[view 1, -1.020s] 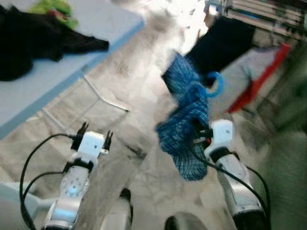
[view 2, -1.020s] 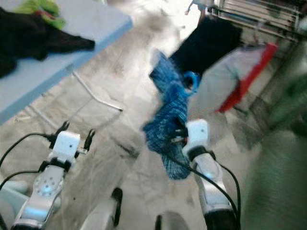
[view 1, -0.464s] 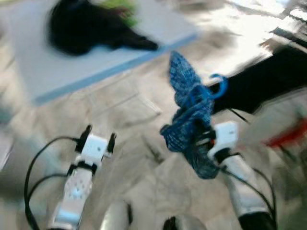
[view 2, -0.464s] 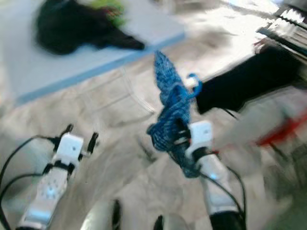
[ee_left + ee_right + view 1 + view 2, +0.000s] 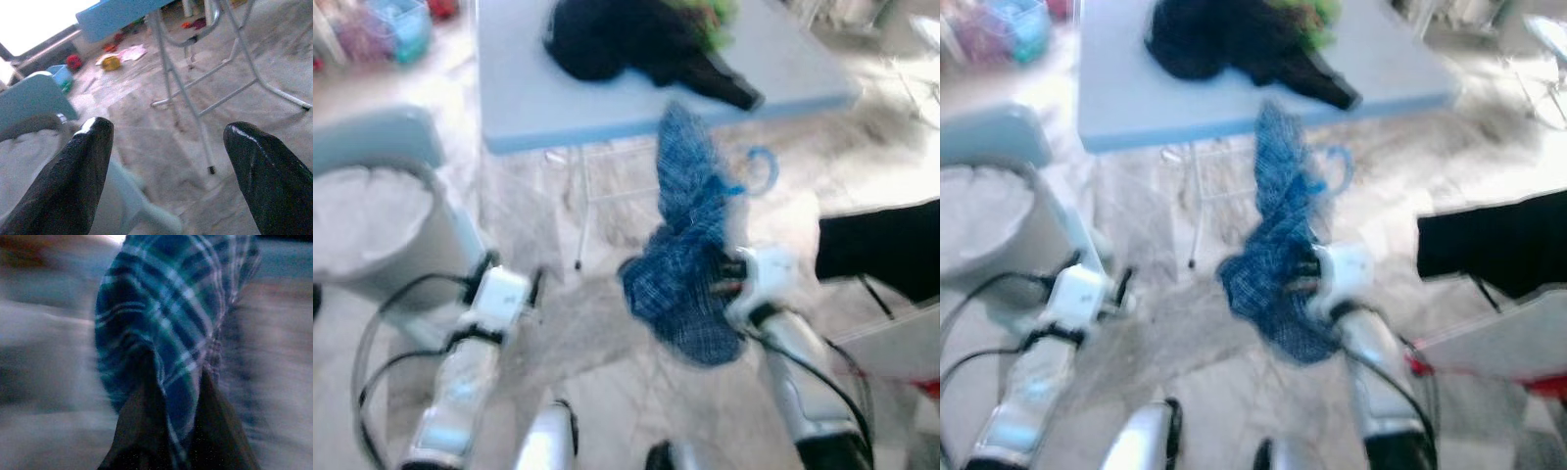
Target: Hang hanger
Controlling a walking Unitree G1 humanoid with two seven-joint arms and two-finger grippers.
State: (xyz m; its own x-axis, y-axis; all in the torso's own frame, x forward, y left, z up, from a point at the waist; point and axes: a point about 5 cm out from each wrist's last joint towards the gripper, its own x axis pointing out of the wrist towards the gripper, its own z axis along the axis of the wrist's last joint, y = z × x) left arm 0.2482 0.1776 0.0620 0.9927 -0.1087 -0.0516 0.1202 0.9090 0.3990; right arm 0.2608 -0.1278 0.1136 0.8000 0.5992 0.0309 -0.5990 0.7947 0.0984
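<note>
The right hand [image 5: 736, 279], frame center-right, pinches a blue plaid garment [image 5: 690, 264] on a blue hanger [image 5: 759, 174], its hook rising above the hand. The left hand [image 5: 166, 171], spread and empty, hangs lower left beside a grey bin [image 5: 372, 220]. Black clothing [image 5: 636, 44] lies on the tabletop [image 5: 538, 98] at the top.

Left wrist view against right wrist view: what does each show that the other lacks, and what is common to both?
The left wrist view alone has the folding table's metal legs, the pale bin and the left pincer, its black fingers wide apart with nothing between them. The right wrist view alone has the blue plaid garment, with the right pincer closed on its cloth. Common to both: two dark fingers in the foreground and pale floor behind, blurred in the right one.
</note>
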